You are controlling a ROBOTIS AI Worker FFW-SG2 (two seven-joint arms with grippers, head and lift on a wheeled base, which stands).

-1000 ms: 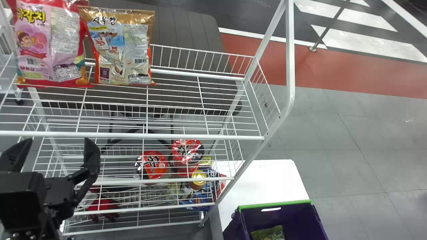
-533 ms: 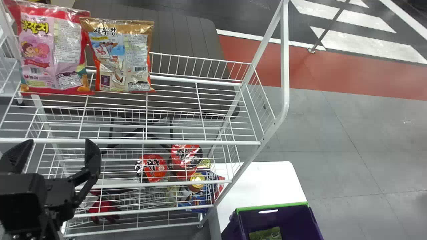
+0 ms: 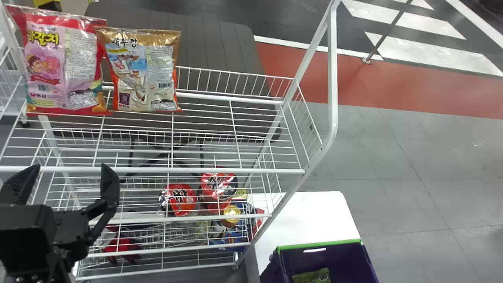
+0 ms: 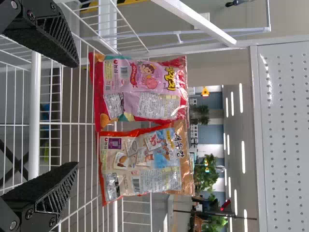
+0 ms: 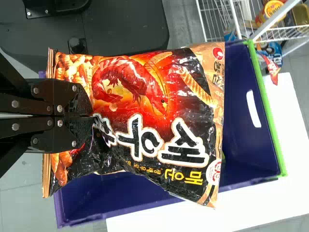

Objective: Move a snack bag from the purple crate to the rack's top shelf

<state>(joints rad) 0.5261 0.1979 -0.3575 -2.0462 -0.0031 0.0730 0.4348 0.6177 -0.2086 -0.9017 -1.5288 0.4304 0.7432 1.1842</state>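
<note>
right end effector (image 5: 91, 116): closed, pinching black-and-orange snack bag (image 5: 159, 111) | bag: just beyond the fingertips, over purple crate (image 5: 236, 145) | advice: hold snugly without crushing, raise well clear, then carry smoothly to top shelf (image 3: 235, 170)

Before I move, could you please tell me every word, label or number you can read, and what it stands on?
"매운 새우": snack bag in the right fingers; next syllable creased.
"자갈치": pink-and-red bag.
"새우깡": gold-topped bag.
"농심": all three bags.
Too small to read: the bags' fine print, the red pack lower in the rack.
</note>
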